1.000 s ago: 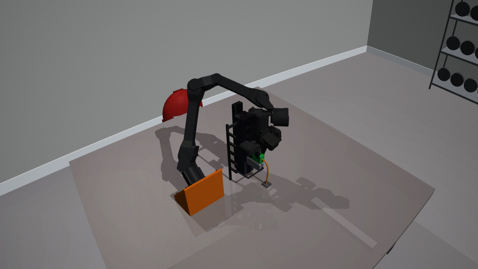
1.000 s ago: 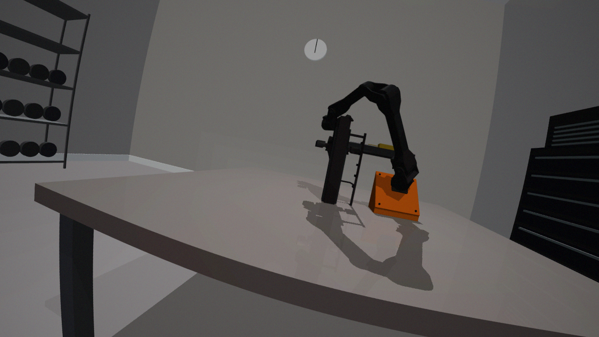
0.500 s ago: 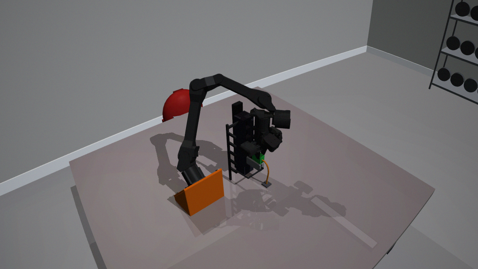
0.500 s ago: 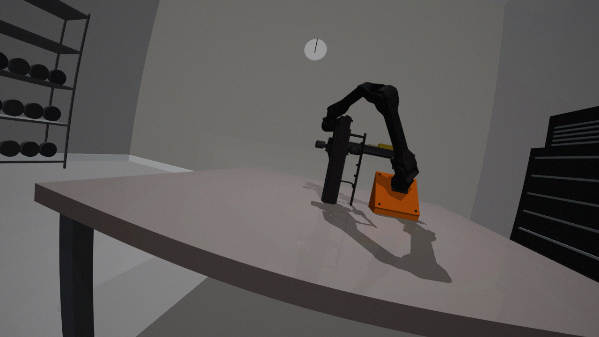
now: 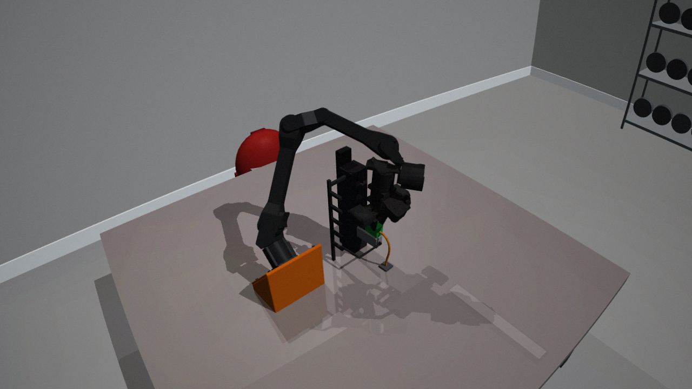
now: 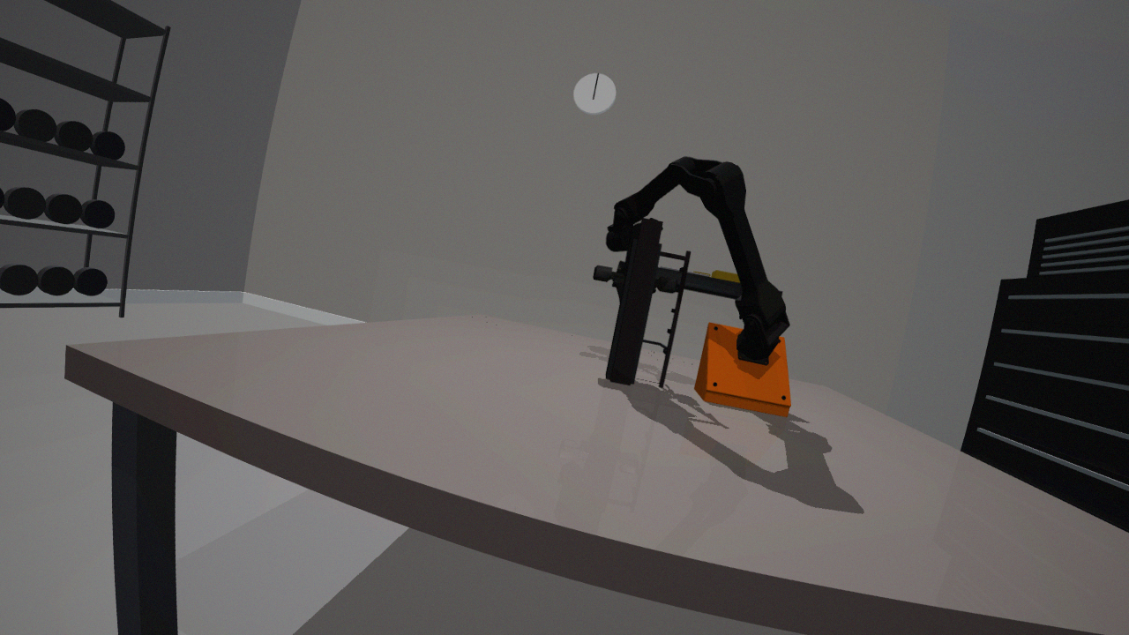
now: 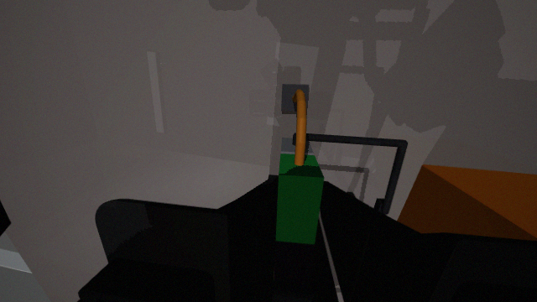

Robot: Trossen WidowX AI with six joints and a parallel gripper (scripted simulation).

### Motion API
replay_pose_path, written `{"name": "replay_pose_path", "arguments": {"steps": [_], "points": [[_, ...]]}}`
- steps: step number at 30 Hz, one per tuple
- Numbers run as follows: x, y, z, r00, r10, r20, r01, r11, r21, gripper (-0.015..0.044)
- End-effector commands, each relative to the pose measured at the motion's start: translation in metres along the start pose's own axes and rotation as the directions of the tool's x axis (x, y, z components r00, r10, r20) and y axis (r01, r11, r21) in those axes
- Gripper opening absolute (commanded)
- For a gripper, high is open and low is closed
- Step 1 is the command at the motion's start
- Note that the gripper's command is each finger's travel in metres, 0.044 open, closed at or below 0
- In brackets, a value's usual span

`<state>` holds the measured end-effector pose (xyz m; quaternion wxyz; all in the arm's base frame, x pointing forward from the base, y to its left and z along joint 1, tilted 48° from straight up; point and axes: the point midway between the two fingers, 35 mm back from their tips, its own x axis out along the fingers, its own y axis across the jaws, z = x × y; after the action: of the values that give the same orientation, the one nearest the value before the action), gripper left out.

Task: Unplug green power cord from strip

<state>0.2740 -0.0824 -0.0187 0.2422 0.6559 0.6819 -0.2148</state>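
The green plug (image 5: pixel 377 228) (image 7: pixel 299 205) is a green block with an orange cord (image 5: pixel 387 246) (image 7: pixel 299 134) that arcs down to a small grey anchor (image 5: pixel 385 267) (image 7: pixel 294 98) on the table. The plug sits against the grey power strip (image 5: pixel 366 236), which is mounted low on a black upright rack (image 5: pixel 349 193) (image 6: pixel 631 316). My gripper (image 5: pixel 375 222) (image 7: pixel 298 185) reaches down from above and is shut on the green plug, one black finger on each side. In the exterior view the rack hides the plug and the strip.
The arm's orange base (image 5: pixel 295 280) (image 6: pixel 742 378) (image 7: pixel 474 201) stands close beside the rack. A thin black ladder-like frame (image 5: pixel 332 217) (image 6: pixel 675 316) (image 7: pixel 357 140) stands between them. A red dome (image 5: pixel 256 149) lies behind the table, and shelves (image 5: pixel 663 62) stand far off.
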Motion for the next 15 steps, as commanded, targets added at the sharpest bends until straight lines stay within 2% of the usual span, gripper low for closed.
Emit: {"name": "replay_pose_path", "arguments": {"steps": [1, 6, 15], "points": [[-0.014, 0.002, 0.038, 0.995, 0.019, 0.095, -0.017, 1.0, -0.023, 0.0], [-0.016, 0.002, 0.046, 0.995, 0.019, 0.095, -0.017, 1.0, -0.022, 0.0], [-0.008, 0.002, 0.035, 0.996, 0.019, 0.091, -0.017, 1.0, -0.02, 0.0236]]}}
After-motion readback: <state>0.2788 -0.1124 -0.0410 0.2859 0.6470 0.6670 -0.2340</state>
